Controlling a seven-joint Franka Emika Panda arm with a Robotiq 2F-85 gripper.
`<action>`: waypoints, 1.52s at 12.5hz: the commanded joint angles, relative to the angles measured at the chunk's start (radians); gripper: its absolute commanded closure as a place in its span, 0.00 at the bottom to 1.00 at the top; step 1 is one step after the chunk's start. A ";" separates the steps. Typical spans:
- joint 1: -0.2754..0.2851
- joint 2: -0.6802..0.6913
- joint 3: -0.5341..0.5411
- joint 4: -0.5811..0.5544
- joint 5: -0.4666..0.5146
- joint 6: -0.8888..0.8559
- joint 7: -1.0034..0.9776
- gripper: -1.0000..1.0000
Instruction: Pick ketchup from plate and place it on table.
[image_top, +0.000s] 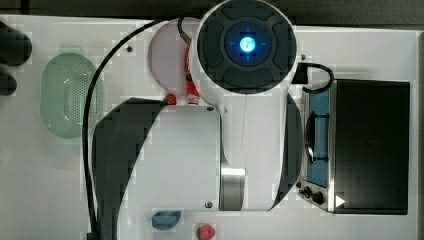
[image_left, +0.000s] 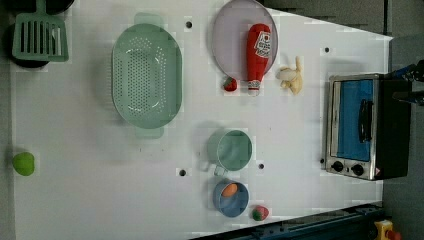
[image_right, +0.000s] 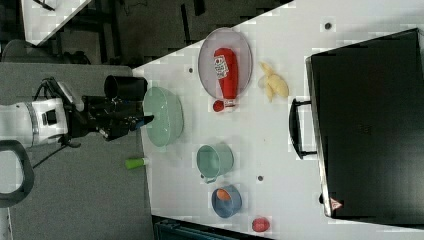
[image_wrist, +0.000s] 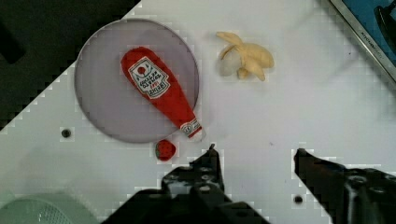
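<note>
The ketchup (image_wrist: 159, 91) is a slim red bottle with a white cap and a pale label. It lies flat on the lilac-grey plate (image_wrist: 102, 107), and its cap end sticks out over the rim onto the white table (image_wrist: 261, 116). Left view: ketchup (image_left: 257, 52) on plate (image_left: 227, 37). Right view: ketchup (image_right: 226, 72) on plate (image_right: 207, 65). In the top view the arm covers much of the ketchup (image_top: 191, 82) and plate (image_top: 167, 55). My gripper (image_wrist: 256, 151) is open and holds nothing; it hangs off the bottle's cap end without touching it.
A small red strawberry (image_wrist: 165, 149) rests against the plate rim by the cap. A peeled banana (image_wrist: 245, 60) lies close to the plate, with a toaster oven (image_left: 360, 125) beyond it. On the table are a green basket (image_left: 146, 75), green mug (image_left: 232, 149), blue bowl (image_left: 231, 197) and strawberry piece (image_left: 259, 213).
</note>
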 joint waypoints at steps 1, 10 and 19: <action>-0.095 -0.124 0.048 -0.094 0.017 -0.105 0.062 0.21; -0.061 0.068 0.095 -0.093 0.017 0.025 0.022 0.00; -0.045 0.367 0.105 -0.070 -0.012 0.326 -0.505 0.00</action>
